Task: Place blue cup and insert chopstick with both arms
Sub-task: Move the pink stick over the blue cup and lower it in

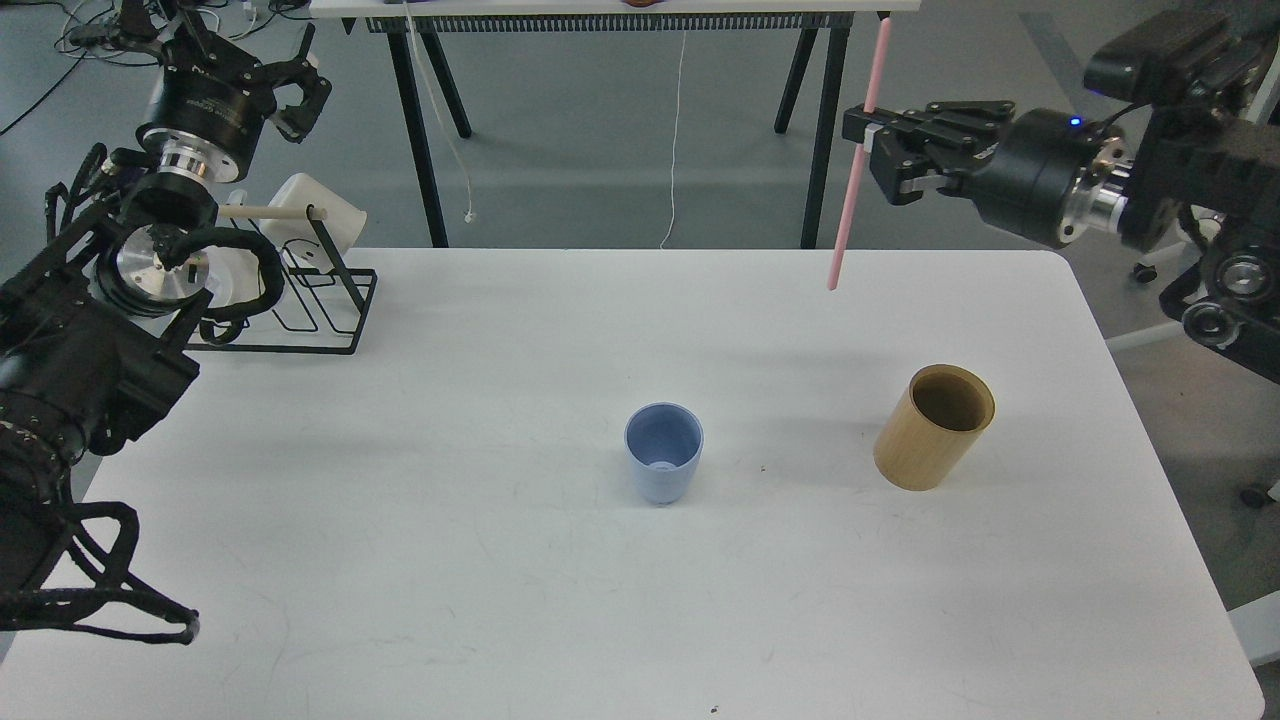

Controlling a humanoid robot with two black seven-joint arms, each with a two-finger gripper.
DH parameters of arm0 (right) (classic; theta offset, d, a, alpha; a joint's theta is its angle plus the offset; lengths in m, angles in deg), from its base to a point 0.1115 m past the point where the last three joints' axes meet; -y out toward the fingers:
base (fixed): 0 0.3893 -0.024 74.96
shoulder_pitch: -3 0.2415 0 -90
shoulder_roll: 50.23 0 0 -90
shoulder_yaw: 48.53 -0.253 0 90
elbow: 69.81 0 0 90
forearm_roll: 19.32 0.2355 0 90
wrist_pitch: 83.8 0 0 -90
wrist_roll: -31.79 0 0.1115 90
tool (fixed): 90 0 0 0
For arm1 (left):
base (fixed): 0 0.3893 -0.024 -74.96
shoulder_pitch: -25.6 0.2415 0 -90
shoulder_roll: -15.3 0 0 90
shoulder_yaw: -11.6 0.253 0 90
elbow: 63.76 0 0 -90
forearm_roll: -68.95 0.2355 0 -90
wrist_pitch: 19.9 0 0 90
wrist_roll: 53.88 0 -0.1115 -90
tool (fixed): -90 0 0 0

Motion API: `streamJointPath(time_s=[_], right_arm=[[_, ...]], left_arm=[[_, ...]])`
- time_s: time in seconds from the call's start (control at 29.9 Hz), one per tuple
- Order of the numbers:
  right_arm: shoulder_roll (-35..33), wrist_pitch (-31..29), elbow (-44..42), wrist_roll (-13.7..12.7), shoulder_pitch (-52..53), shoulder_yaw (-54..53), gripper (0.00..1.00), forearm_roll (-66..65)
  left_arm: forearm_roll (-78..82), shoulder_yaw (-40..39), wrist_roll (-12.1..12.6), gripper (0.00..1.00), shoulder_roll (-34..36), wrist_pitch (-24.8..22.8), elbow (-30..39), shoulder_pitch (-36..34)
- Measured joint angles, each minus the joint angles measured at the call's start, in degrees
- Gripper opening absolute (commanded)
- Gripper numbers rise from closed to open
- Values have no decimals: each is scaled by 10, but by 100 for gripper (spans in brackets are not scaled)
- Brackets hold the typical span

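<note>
Pale-blue and matte, the small tapered plastic cup (663,453) stands upright and open-mouthed near the middle of the white table (500,600), with nothing inside it that can be seen. Well to its right stands a wider tan bamboo cylinder (934,427), also open at the top and apart from the cup. Above the table's far right side, the right gripper (866,137) reaches in from the right with its fingers closed on a long, thin pink chopstick (857,160), pinching it a little above its middle; the stick hangs nearly upright, leaning slightly, its lower tip in the air above the far part of the table, well away from both the cup and the cylinder. At the far left, the left gripper (300,95) is raised above the table's corner with its fingers spread apart and nothing between them. Just beneath and beside that arm, a black wire rack (320,310) with a pale wooden rod (270,212) sits on the table, carrying a white mug (320,215) at the rod's end.
</note>
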Motion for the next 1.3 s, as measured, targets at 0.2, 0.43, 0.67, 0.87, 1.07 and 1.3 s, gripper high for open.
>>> streamJointPath(time_s=[0.2, 0.43, 0.67, 0.87, 1.07, 1.3], right_arm=[[129, 5, -35, 1, -51, -1, 1, 5], [214, 5, -107, 4, -74, 4, 1, 7], [225, 4, -119, 4, -114, 6, 4, 6], [229, 4, -119, 1, -137, 6, 21, 5], [233, 4, -118, 1, -153, 5, 39, 5], [228, 5, -114, 1, -154, -5, 64, 9]], left_arm=[[0, 0, 0, 100, -1, 0, 0, -4], [0, 1, 0, 100, -2, 0, 0, -4], [0, 0, -1, 100, 5, 0, 0, -3], [0, 0, -1, 100, 7, 0, 0, -2], [0, 0, -2, 100, 6, 0, 0, -2], [0, 0, -2, 100, 6, 0, 0, -3]])
